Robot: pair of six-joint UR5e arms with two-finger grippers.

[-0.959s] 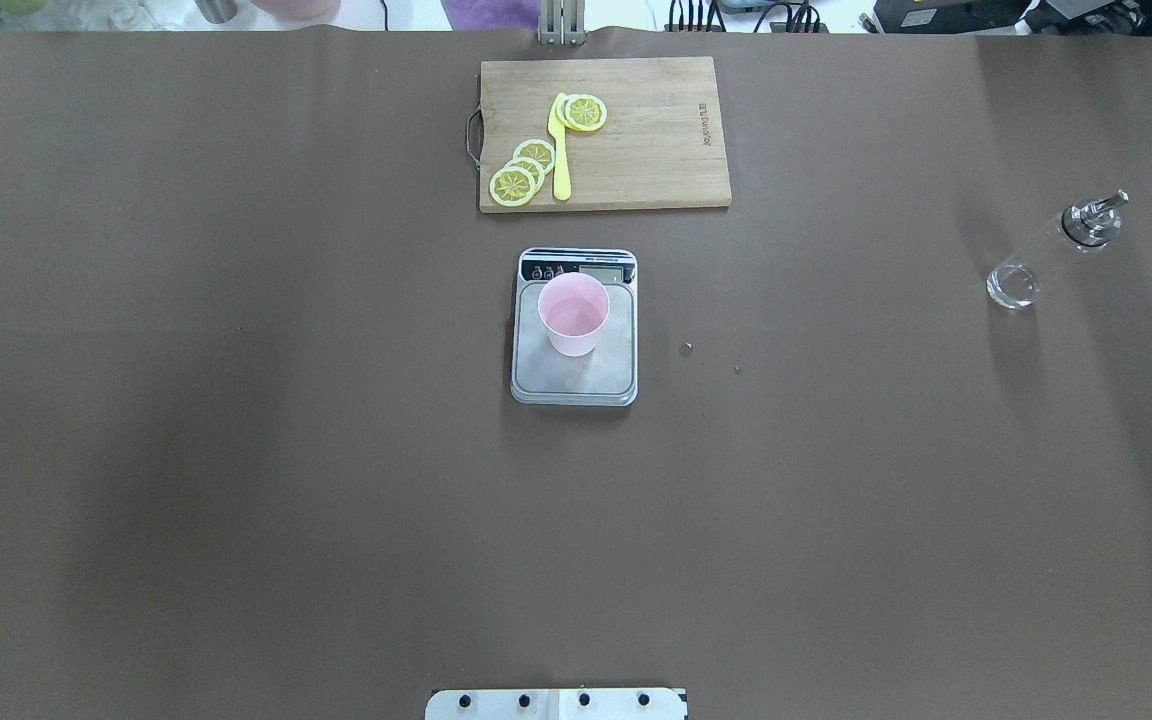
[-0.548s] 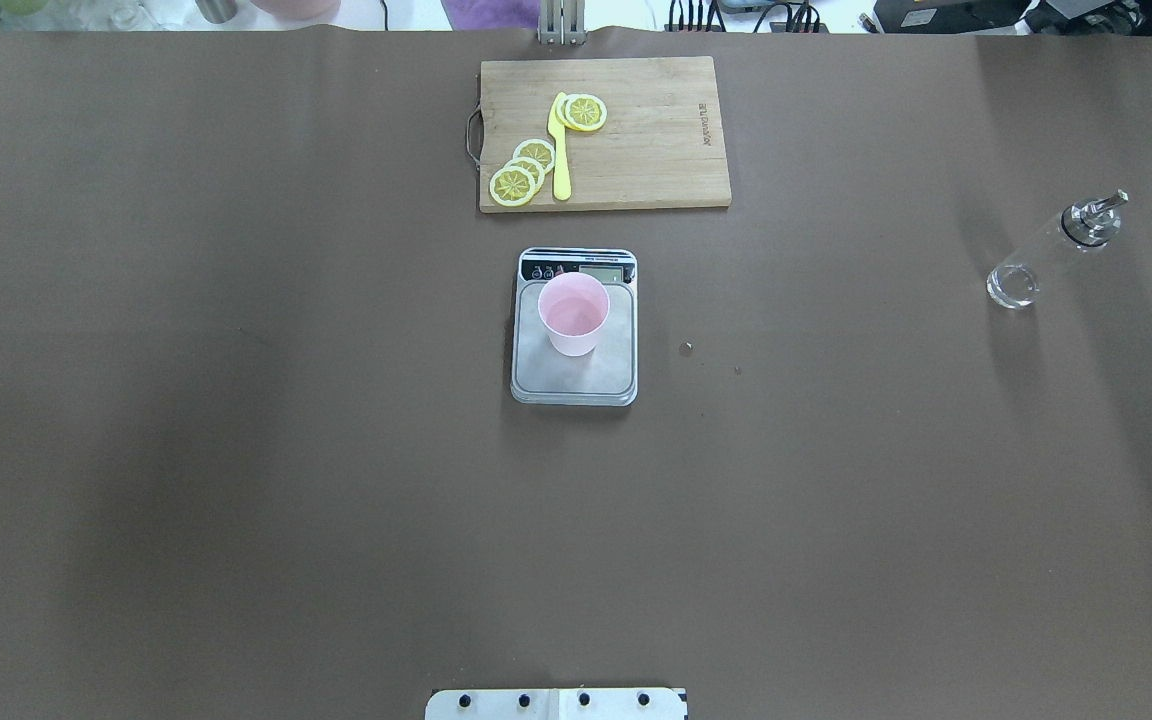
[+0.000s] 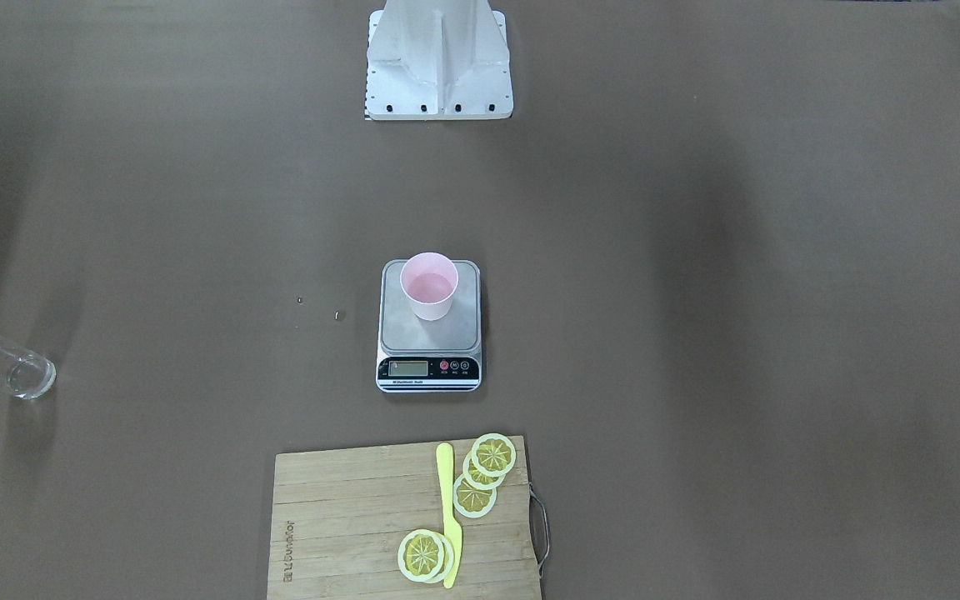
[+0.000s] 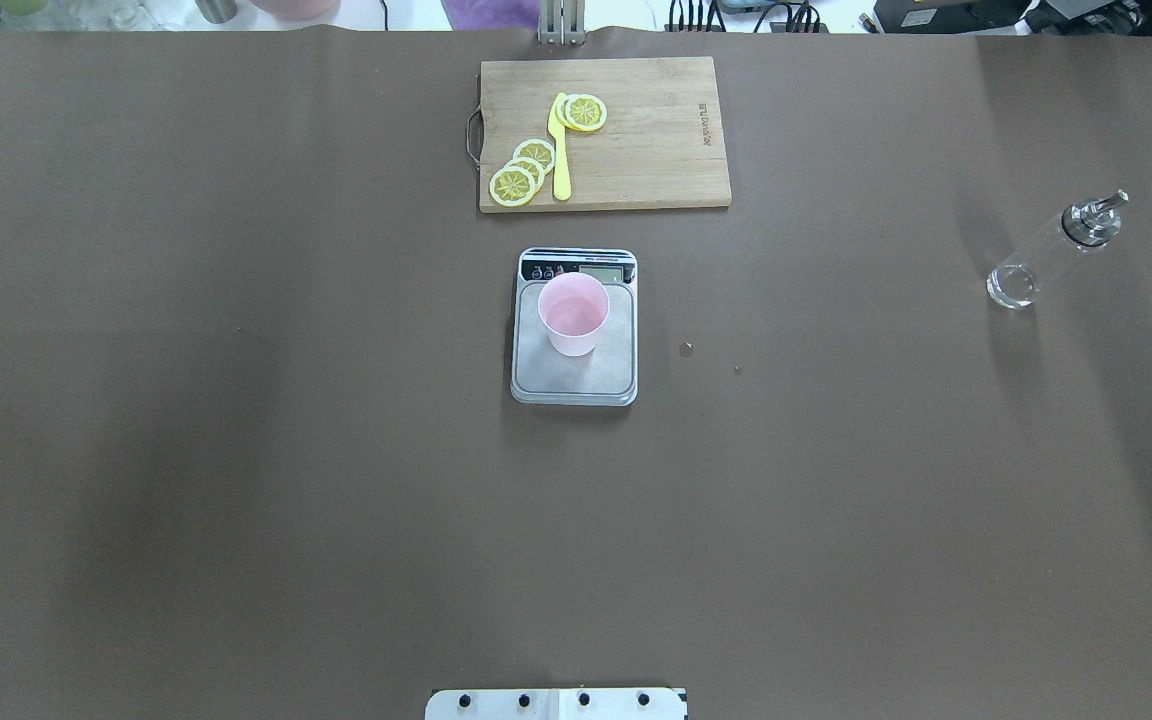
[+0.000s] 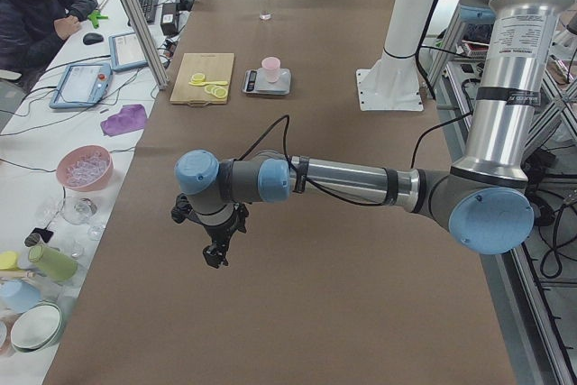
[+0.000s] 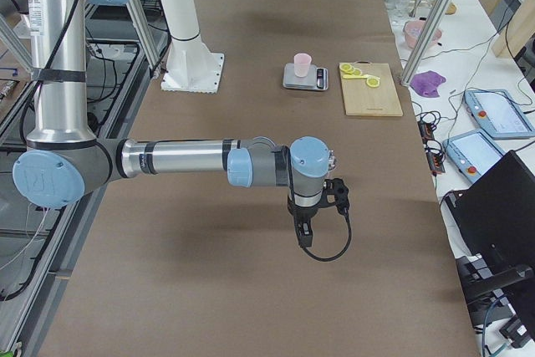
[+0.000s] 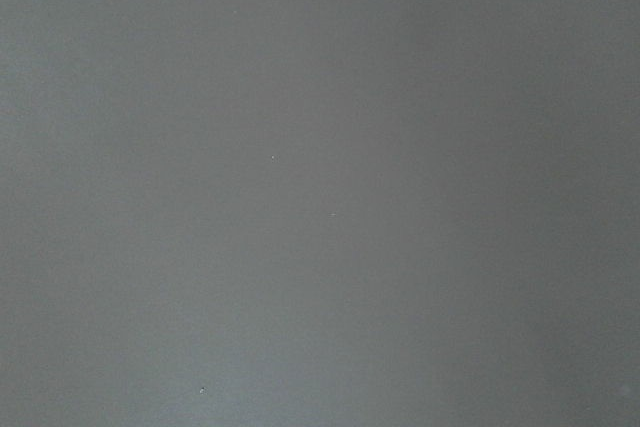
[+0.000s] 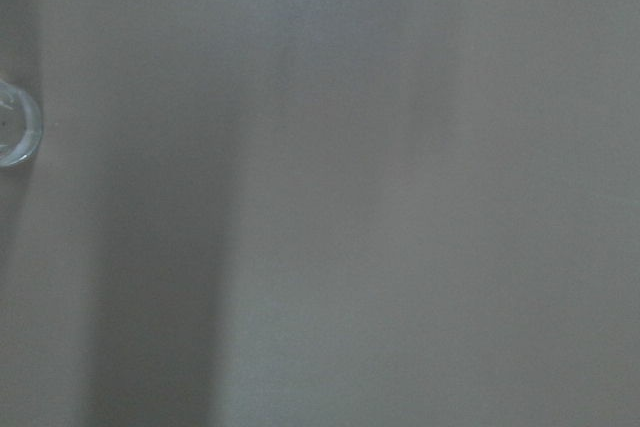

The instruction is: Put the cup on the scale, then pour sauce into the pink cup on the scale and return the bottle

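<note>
Standing upright well out on the robot's right, the bottle (image 4: 1046, 250) lies nearer the right gripper (image 6: 303, 238) than the left gripper (image 5: 215, 257) (whether either's jaws are apart, I cannot tell). The cup (image 4: 573, 310) sits on the scale (image 4: 576, 378).

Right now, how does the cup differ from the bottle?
The cup is opaque pink; the bottle is clear. The cup is short, wide and open-topped; the bottle is taller, slimmer and capped with a metal spout. The cup sits on the scale mid-table; the bottle stands on the bare table, far to the robot's right. Both stand upright, unheld.
</note>
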